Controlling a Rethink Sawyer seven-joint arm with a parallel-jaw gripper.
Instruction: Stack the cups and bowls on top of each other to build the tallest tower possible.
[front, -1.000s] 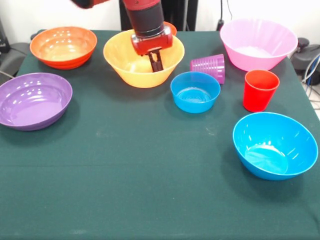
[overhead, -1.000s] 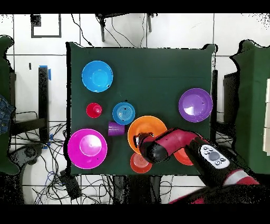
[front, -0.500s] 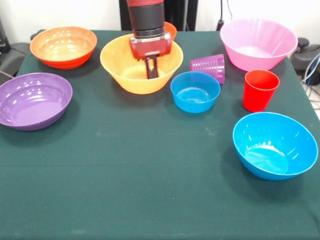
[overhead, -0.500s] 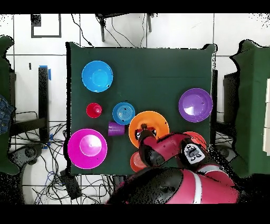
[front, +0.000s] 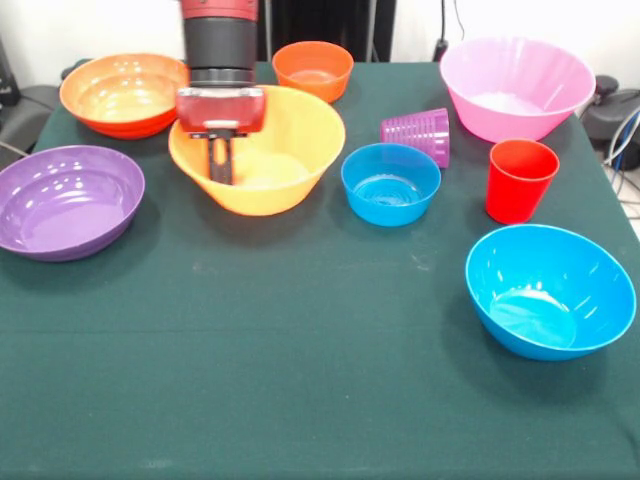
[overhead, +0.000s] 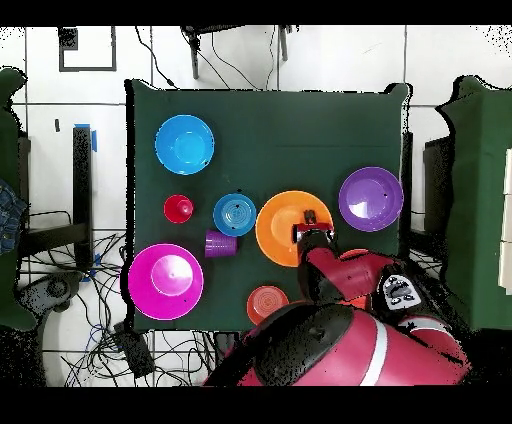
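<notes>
Item: large orange bowl (front: 262, 150), intended tower base. It stands upright on the green table (front: 300, 380), a little to 11 o'clock of table centre in the front view. It holds nothing but the gripper's tips.

Gripper (front: 220, 160): it comes down at a tilt over the bowl's rim at the 9 o'clock side. The jaws stand closed, both fingers inside the bowl, pushing it from within.

Neighbours by the front view's clock, from the bowl outward:
- small orange bowl (front: 313, 68), 1 o'clock, near
- small blue bowl (front: 390, 183), 4 o'clock, just beside
- purple cup (front: 417, 133), 3 o'clock, lying on its side
- red cup (front: 519, 179), 3 to 4 o'clock, upright
- large pink bowl (front: 516, 86), 2 o'clock, well apart
- large blue bowl (front: 548, 290), 4 o'clock, well apart
- red-orange bowl (front: 127, 93), 10 o'clock, near
- purple bowl (front: 66, 199), 8 o'clock, near

Handling note (judgement): a push from within tilts a light bowl easily. Drag low and slowly, keep clear of the purple bowl and red-orange bowl, and leave it in open cloth with room around it for later stacking.
</notes>
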